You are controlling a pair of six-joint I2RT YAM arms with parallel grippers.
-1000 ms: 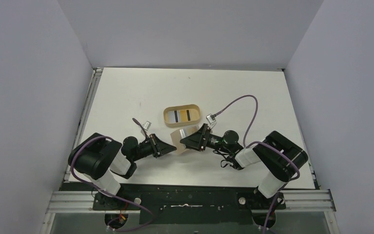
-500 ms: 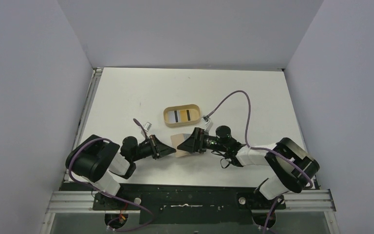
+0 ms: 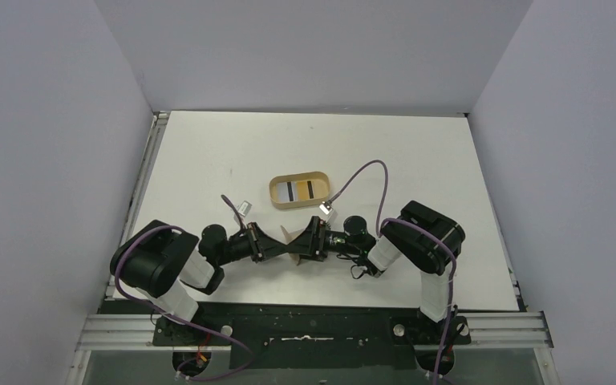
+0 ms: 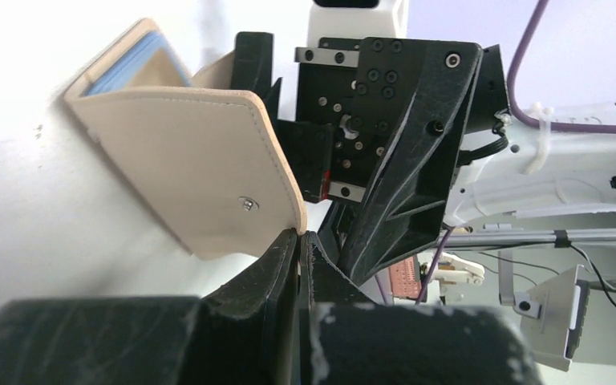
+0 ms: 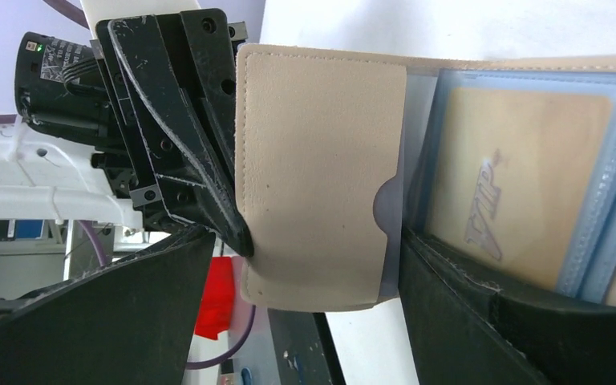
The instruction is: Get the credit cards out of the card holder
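The left gripper (image 4: 299, 241) was clamped shut on the flap edge of the card holder (image 4: 200, 168), bracing it open over the table (image 3: 208, 152) near the tray (image 3: 273, 191), so that the wide-open right gripper (image 5: 309, 241), straddling the pocket, could reach the credit cards (image 5: 521, 168) seated inside.

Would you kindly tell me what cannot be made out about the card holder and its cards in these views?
- Top view: the card holder is largely covered by the left fingers and right fingers; its contents are too small to see.
- Left wrist view: the tan flap hides all but the blue sleeve edges.
- Right wrist view: a right finger hides the VIP card below; any cards behind it cannot be counted.
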